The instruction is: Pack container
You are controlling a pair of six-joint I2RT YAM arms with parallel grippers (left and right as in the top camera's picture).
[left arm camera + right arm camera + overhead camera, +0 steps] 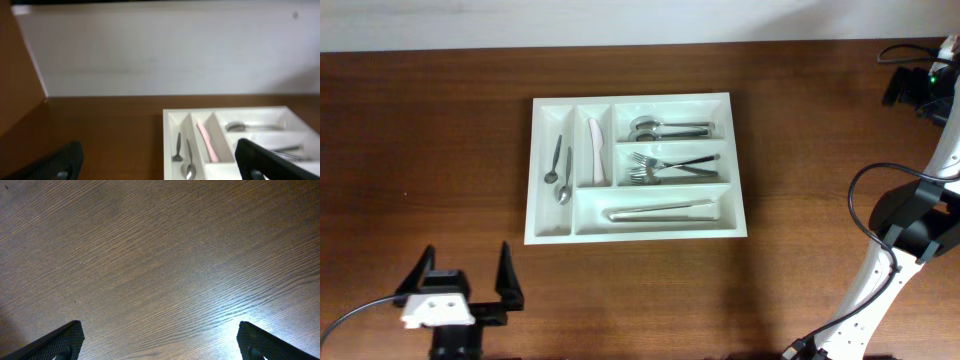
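The container (738, 170) is a large white cutlery tray in the middle of the table. Two small spoons (560, 170) lie in its far-left narrow compartment and a pale pink utensil (594, 150) in the one beside it. Spoons (665, 128), forks (665, 165) and a long pale utensil (660, 211) fill the three long compartments. My left gripper (465, 262) hovers open and empty near the front left edge, short of the tray. In the left wrist view the container (167, 145) sits ahead to the right. My right gripper (160, 342) is open over bare wood.
The right arm (910, 215) stands at the table's right edge with a black cable looping off it. A white wall (160, 50) runs along the table's far edge. Dark wooden tabletop (440, 150) surrounds the tray on all sides.
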